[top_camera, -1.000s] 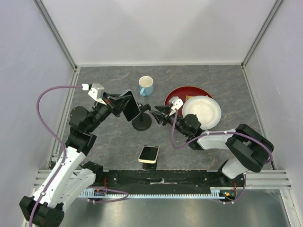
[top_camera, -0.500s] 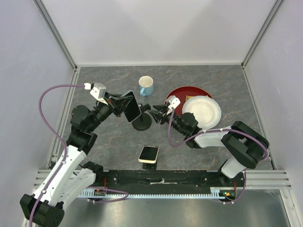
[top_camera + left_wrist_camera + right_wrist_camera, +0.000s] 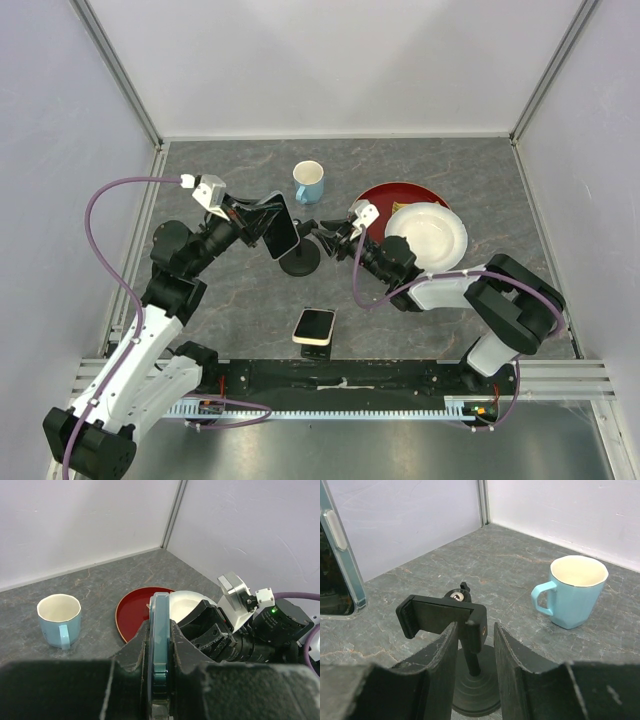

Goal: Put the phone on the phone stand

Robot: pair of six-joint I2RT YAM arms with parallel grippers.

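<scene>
Cream-cased, dark-screened smartphone [image 3: 314, 325] leans on low black wedge stand [image 3: 315, 349] at table's near edge. Left gripper [image 3: 160, 650] clamps a clear-cased smartphone [image 3: 159, 611] edgewise. Right gripper [image 3: 474, 645] is part-open, straddling black pole stand's clamp [image 3: 439, 615].

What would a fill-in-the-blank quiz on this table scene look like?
The left end effector is shut on a ____.
The right end effector, open, has a finger either side of the clamp on a black ____.
The mug is light ____ in colour.
The white dish rests on a ____ plate.
Missing words: phone; stand; blue; red.
</scene>
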